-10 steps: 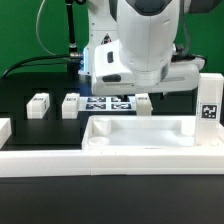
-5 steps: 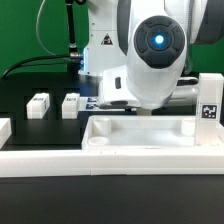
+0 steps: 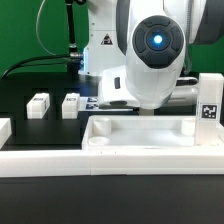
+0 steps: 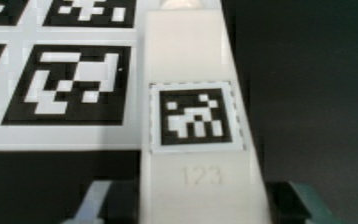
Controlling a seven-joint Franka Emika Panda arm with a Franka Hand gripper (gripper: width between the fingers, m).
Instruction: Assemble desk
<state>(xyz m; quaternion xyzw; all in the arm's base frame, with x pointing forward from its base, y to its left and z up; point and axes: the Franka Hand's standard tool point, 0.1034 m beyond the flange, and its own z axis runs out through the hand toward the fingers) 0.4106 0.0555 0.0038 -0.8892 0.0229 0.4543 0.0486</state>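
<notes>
Honestly, I'm early in this build. On the exterior view's left, one loose leg (image 3: 38, 104) and a second leg (image 3: 71, 104) sit apart from everything else. In the middle the arm (image 3: 150, 60) hangs low behind the desk top (image 3: 140, 140), which lies rim up at the front with one leg fitted in it. My wrist view shows the claw (image 4: 197, 200) straddling a third leg (image 4: 194, 110) that lies along the marker board's (image 4: 51, 70) edge. The fingers (image 4: 300, 200) hug both sides, but I cannot tell whether they pinch it. On the right a fourth leg (image 3: 209, 105) stands upright in the top's front corner. By my reckoning, three legs are left to join.
</notes>
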